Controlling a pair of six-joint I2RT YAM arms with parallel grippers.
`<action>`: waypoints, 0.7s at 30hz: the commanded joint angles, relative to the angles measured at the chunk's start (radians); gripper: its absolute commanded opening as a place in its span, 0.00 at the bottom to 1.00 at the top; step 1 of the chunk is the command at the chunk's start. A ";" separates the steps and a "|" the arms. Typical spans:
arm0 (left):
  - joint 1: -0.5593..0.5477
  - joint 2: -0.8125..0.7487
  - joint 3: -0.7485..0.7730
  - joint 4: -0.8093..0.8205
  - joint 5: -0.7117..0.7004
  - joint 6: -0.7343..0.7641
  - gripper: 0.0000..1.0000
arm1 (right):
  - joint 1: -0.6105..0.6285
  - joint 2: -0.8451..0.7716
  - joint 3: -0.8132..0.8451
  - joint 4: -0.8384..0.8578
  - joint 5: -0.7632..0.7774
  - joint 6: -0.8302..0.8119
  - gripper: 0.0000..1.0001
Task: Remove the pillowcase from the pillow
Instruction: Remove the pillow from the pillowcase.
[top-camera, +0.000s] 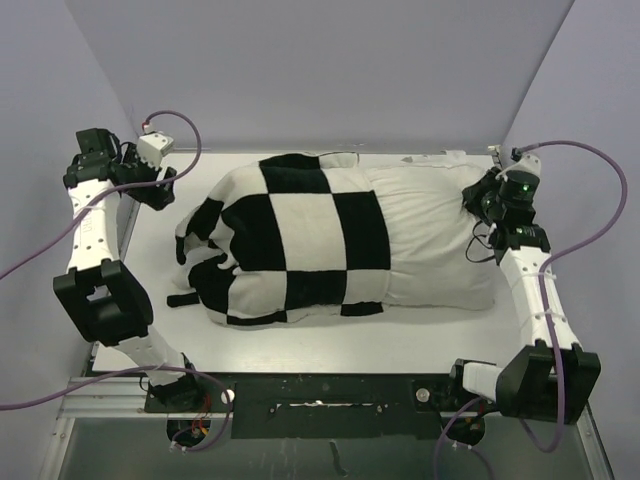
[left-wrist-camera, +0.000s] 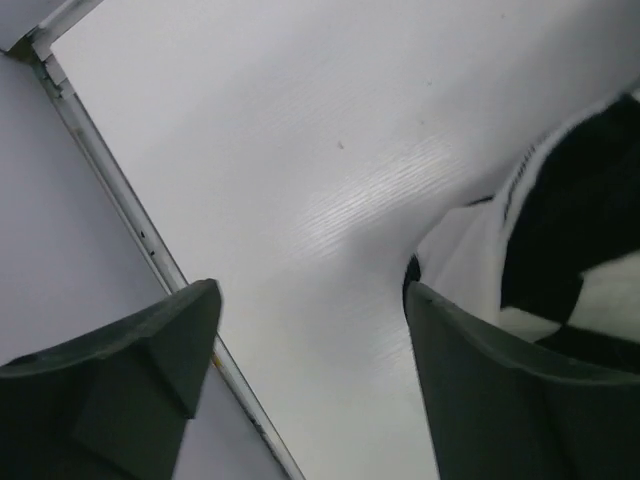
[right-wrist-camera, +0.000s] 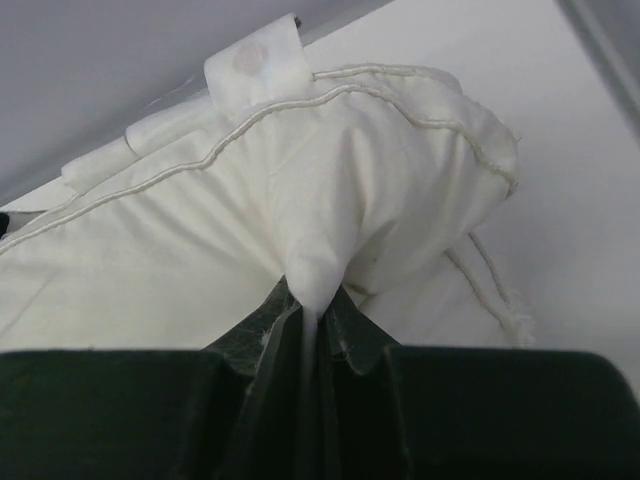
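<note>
The black-and-white checkered pillowcase (top-camera: 290, 245) covers the left and middle of the pillow. The plain white pillow (top-camera: 435, 235) sticks out bare at the right end. My right gripper (top-camera: 480, 205) is at the pillow's far right corner, shut on a pinch of its white fabric (right-wrist-camera: 315, 275). My left gripper (top-camera: 160, 185) is open and empty over the bare table, left of the pillowcase and apart from it. The pillowcase's edge (left-wrist-camera: 560, 250) shows past the right finger (left-wrist-camera: 480, 380) in the left wrist view.
The white table (top-camera: 300, 340) has grey walls at the back and both sides. A metal rail (left-wrist-camera: 110, 190) runs along the table's left edge. A white tag (right-wrist-camera: 255, 65) and piped seam sit on the pillow's corner. Purple cables loop from both arms.
</note>
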 joint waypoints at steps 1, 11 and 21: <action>-0.193 -0.147 0.052 -0.061 -0.043 -0.036 0.82 | 0.023 0.158 0.137 -0.157 0.398 -0.035 0.00; -0.511 -0.365 -0.238 -0.206 -0.059 0.057 0.94 | -0.042 0.225 0.119 -0.277 0.437 0.029 0.00; -0.685 -0.576 -0.794 0.323 -0.379 0.239 0.98 | -0.023 0.221 0.072 -0.238 0.408 -0.023 0.00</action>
